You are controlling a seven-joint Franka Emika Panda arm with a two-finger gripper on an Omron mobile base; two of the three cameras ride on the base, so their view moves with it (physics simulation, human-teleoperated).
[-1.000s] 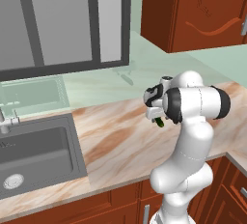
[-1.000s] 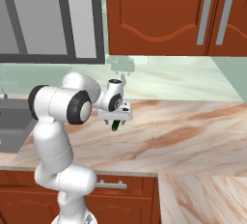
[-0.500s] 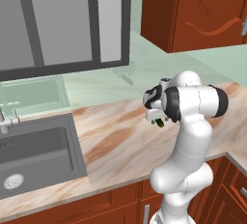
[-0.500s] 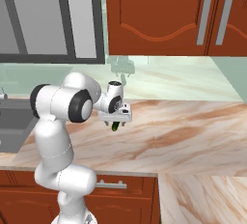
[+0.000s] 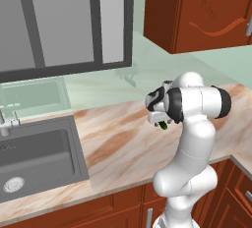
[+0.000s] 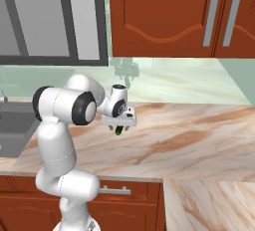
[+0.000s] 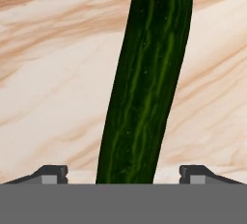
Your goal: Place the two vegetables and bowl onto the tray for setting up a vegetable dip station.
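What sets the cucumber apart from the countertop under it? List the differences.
Colour: the cucumber is dark green with lighter green streaks; the countertop is pale cream marble with tan veins. Shape: the cucumber is slim and rounded; the countertop is broad and flat. Both are streaked.

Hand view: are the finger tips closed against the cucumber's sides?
No. The two finger tips stand apart from the cucumber, with pale marble counter showing between.

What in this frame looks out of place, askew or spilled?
Nothing stands out. The dark green vegetable lies on the marble counter between the fingertips of the claw, whose jaws stand wide and clear of it. No spill or damage shows.
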